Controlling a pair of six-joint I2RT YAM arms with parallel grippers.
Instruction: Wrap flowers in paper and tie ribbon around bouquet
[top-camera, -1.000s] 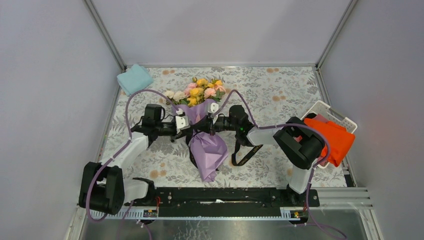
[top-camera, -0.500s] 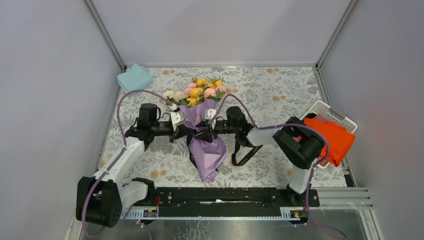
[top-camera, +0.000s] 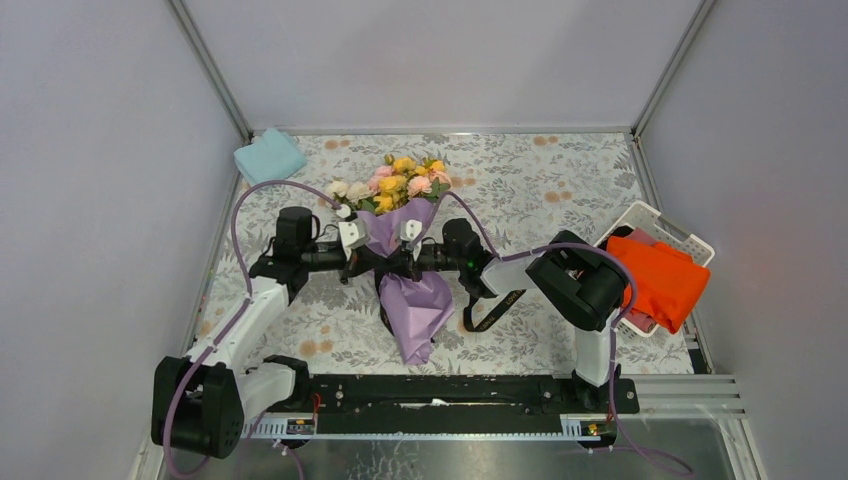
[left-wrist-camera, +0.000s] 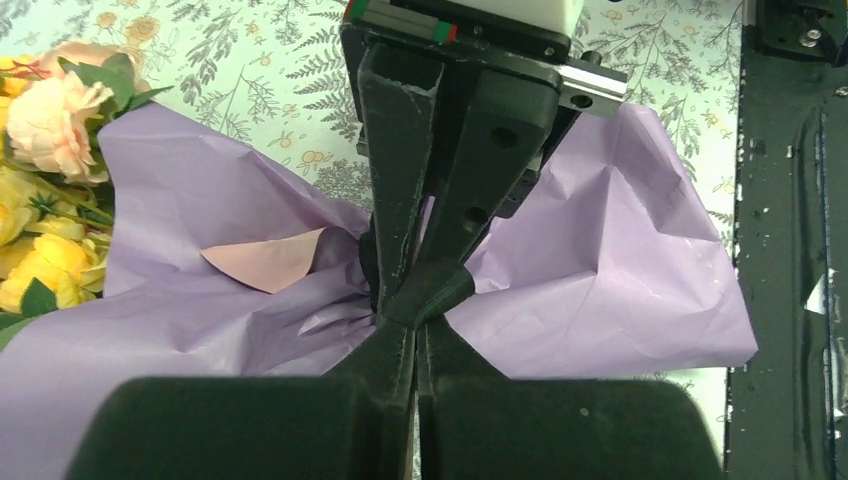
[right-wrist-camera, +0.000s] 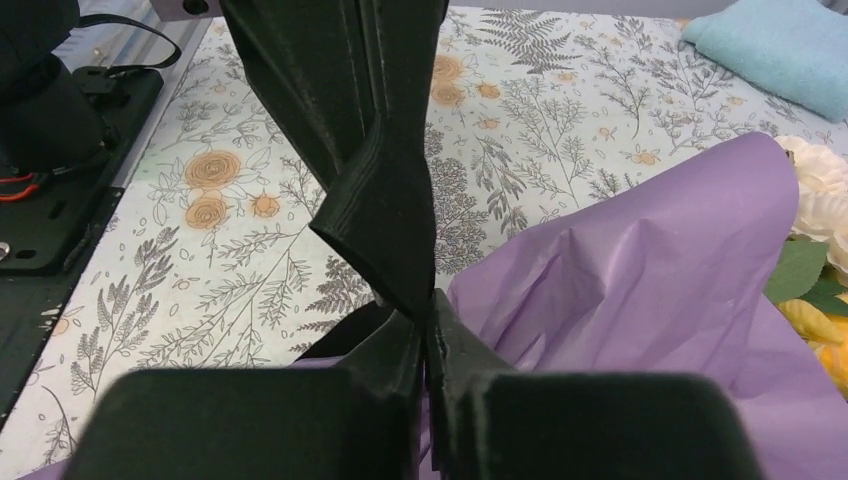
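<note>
Left gripper (left-wrist-camera: 415, 335) had its fingers pressed together at the pinched waist of the bouquet (top-camera: 405, 290). Right gripper (right-wrist-camera: 428, 325) met it tip to tip from the bouquet's other side, fingers also pressed together. I couldn't tell whether either nipped ribbon or only paper. Flowers (top-camera: 395, 180) stuck out of the bouquet's far end, with paper (left-wrist-camera: 620, 250) already bunched round the stems. Ribbon (top-camera: 505, 303) trailed in a loop just right of the bouquet, and something dark seemed to sit at the waist. I judged wrapping done and tying in hand. Next move probably called for drawing the ribbon ends apart to cinch it without tearing the paper.
</note>
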